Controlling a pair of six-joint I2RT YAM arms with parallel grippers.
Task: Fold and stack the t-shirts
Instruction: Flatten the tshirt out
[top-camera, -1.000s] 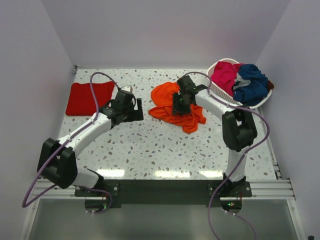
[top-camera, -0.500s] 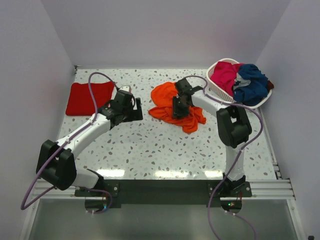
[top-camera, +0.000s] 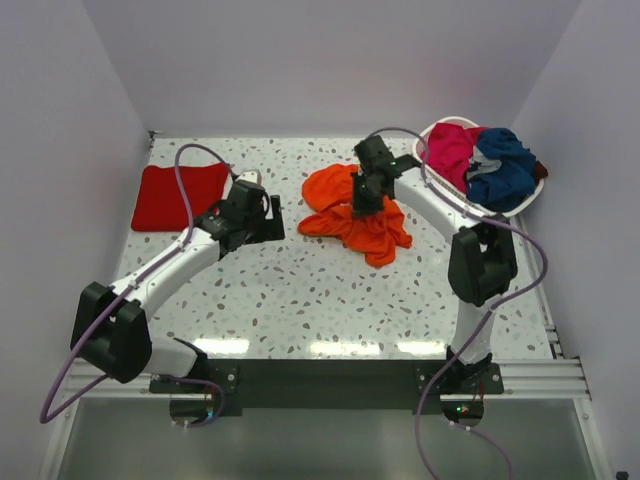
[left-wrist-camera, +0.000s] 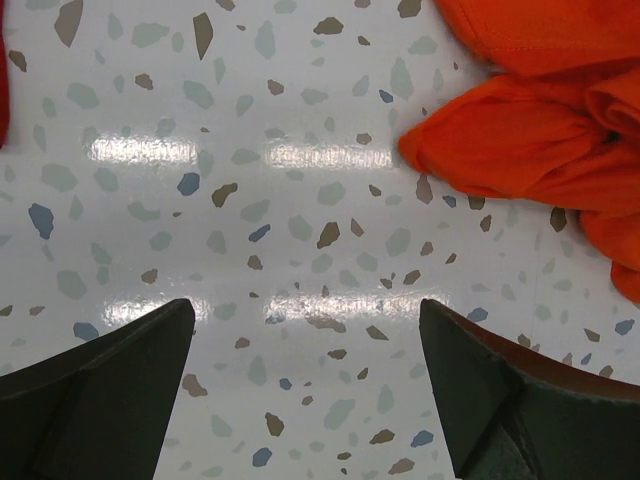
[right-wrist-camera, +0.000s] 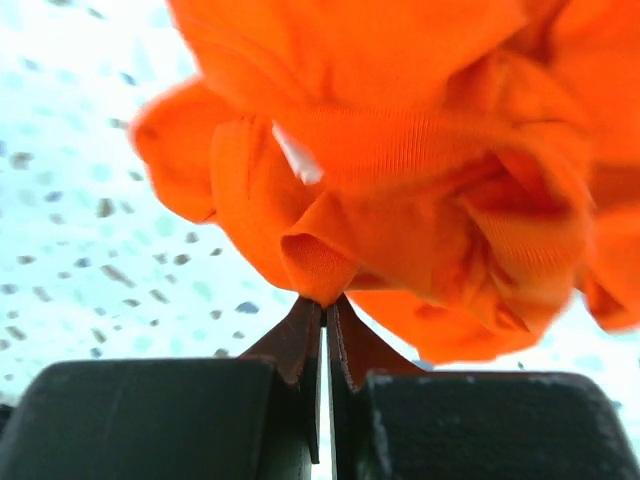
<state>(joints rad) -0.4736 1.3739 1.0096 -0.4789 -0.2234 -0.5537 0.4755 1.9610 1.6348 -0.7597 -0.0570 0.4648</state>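
The right gripper (right-wrist-camera: 322, 300) has its jaws pinched tight on a fold of the orange t-shirt (top-camera: 325, 190), which lies crumpled in a heap on the speckled table (top-camera: 300, 290), toward its far middle. Cloth bunches just above the closed tips. The left gripper (left-wrist-camera: 305, 310) hovers just left of the heap, jaws spread wide with nothing between them. A red t-shirt (top-camera: 180, 195) lies flat at the far left. At the far right, a white basket (top-camera: 432, 178) holds more, among them a magenta t-shirt (top-camera: 450, 150) and a navy t-shirt (top-camera: 505, 168).
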